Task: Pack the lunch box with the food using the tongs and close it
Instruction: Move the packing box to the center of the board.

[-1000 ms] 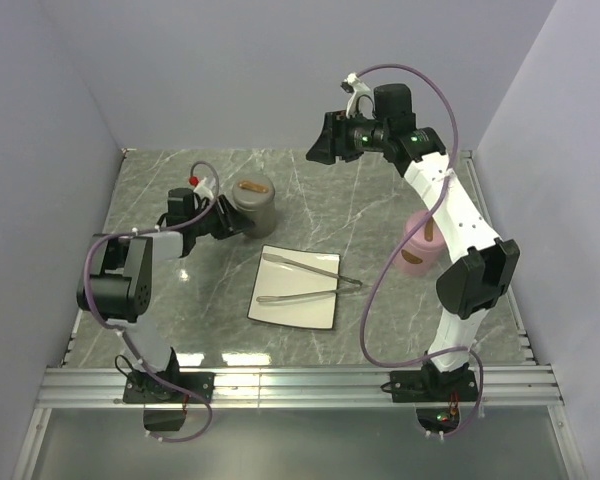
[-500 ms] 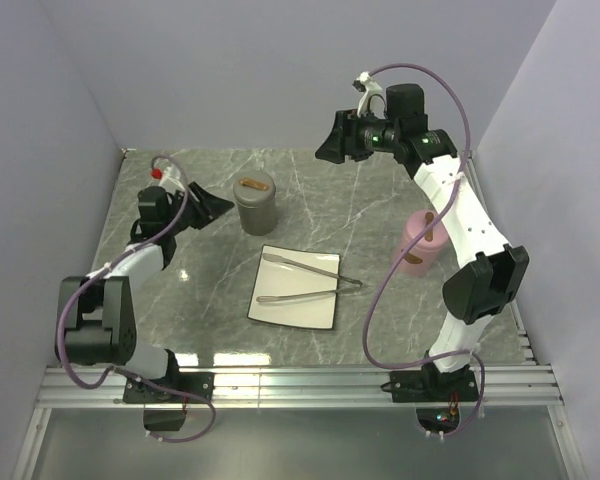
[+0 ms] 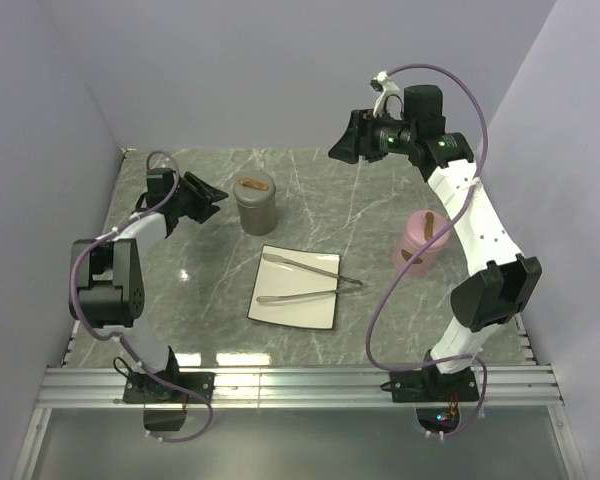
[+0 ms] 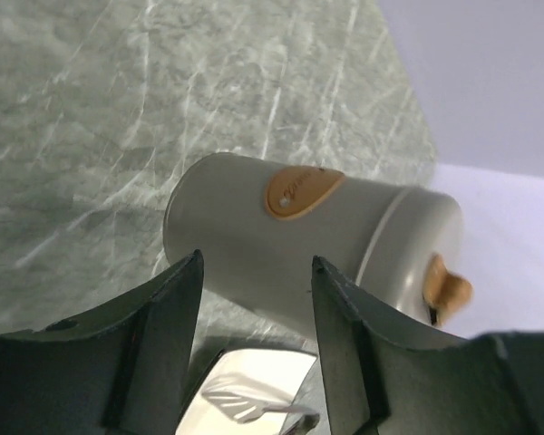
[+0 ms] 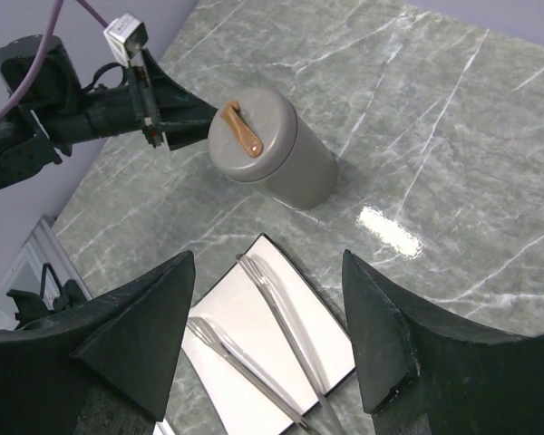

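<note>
The slim silver tongs lie on the white square plate at the table's middle, their joined end to the right. A grey lidded lunch box pot with a tan handle stands upright behind the plate. My left gripper is open just left of the pot, apart from it and holding nothing; the left wrist view shows the pot beyond the left gripper. My right gripper hangs open high over the back of the table and looks down on the tongs. The food is out of view.
A pink lidded pot with a tan handle stands at the right, beside my right arm. Walls close the table in at the back and on both sides. A metal rail runs along the near edge.
My left gripper has drawn back to the left from the grey pot and opened wider. My right gripper has drifted to the right, staying open and high.
</note>
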You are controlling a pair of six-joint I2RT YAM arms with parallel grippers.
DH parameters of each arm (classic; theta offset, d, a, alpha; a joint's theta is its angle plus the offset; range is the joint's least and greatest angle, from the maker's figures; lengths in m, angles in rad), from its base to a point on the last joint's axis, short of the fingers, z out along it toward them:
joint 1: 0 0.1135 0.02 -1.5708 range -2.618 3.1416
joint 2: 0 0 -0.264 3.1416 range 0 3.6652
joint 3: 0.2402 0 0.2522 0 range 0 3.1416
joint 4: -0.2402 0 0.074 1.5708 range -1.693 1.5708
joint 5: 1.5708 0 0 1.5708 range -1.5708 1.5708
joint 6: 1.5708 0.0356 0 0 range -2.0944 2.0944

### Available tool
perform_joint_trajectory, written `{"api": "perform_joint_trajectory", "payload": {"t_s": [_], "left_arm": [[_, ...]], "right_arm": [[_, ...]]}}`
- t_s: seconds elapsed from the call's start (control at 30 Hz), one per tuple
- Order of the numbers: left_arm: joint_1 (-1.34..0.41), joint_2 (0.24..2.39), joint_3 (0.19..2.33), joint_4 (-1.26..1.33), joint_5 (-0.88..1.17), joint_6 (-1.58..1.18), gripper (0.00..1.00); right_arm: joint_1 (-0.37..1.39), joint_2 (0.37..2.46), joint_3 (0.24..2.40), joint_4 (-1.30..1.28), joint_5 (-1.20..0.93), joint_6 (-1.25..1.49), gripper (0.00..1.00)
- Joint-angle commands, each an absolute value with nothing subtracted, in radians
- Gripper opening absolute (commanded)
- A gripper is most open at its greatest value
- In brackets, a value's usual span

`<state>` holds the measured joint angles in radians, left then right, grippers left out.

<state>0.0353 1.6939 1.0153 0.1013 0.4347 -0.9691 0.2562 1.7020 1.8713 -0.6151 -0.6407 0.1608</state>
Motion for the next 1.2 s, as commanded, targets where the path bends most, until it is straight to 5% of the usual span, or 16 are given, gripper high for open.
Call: {"api": "perform_joint_trajectory", "payload": {"t_s": [0.0, 0.63, 1.17], "left_arm": [[0.005, 1.721, 1.092, -0.006, 0.327, -1.069, 0.56], [-0.259, 1.988, 1.298, 0.052, 0.39, -1.212, 0.54], [-0.567, 2.259, 1.612, 0.172, 0.434, -1.233, 0.54]], "right_arm": [[0.241, 1.654, 1.853, -0.61, -0.657, 0.146, 0.73], [0.193, 1.588, 1.827, -0.715, -0.643, 0.049, 0.73], [0.187, 1.483, 1.779, -0.833, -0.382, -0.233, 0.78]]}}
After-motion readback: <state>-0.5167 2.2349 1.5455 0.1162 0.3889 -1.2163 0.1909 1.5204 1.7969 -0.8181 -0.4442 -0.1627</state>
